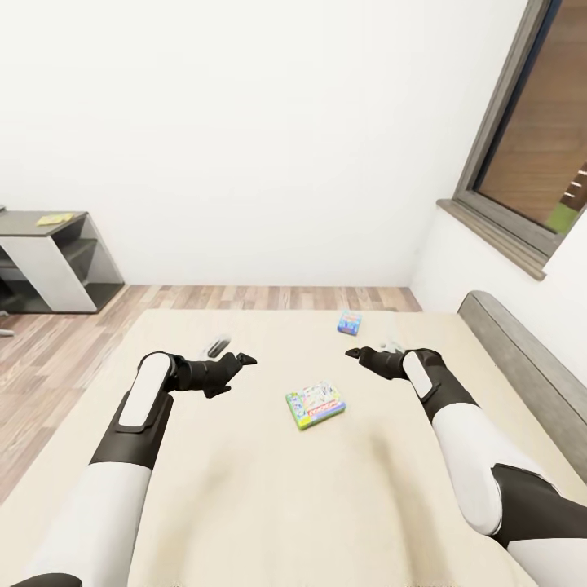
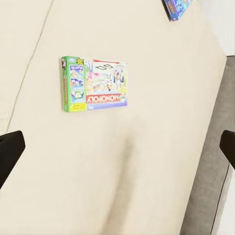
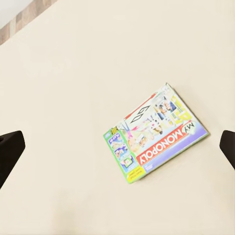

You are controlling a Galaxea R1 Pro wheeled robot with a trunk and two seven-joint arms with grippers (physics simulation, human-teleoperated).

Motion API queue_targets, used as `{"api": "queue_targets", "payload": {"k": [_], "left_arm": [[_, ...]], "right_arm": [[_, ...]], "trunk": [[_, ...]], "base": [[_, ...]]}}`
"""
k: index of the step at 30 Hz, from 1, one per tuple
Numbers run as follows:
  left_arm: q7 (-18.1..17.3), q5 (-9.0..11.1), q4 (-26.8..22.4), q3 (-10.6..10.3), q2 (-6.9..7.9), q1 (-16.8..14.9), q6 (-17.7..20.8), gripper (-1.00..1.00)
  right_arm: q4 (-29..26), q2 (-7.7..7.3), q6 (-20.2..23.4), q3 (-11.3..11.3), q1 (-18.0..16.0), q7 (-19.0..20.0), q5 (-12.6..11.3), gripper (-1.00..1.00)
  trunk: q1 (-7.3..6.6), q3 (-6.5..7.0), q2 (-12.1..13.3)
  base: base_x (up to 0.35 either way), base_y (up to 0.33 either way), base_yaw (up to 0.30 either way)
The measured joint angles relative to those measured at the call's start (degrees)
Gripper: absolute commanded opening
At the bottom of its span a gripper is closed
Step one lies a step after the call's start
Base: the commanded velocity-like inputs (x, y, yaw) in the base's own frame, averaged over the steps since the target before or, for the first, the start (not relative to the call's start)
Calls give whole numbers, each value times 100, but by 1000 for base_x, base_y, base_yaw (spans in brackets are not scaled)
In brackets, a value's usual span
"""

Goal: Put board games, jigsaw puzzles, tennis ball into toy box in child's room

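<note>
Two board games lie on the bed: a Monopoly box between your grippers, and a blue box farther off. Your left gripper and right gripper both hover spread wide, grasping nothing.

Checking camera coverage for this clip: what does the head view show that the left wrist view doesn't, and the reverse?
Head view alone: both arms, the left gripper and right gripper open above the bed, a window, a shelf and wood floor. Left wrist view alone: the Monopoly lettering readable. Both: the Monopoly box, the blue box and the grey bed frame.
</note>
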Motion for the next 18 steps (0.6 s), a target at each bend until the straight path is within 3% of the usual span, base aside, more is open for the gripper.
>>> {"api": "queue_targets", "payload": {"k": [18], "left_arm": [[0, -3, -2, -2, 1, 4, 0, 100]], "right_arm": [[-2, -106, 25, -6, -8, -9, -23, 100]], "trunk": [[0, -169, 0]], "base": [[0, 0, 0]]}}
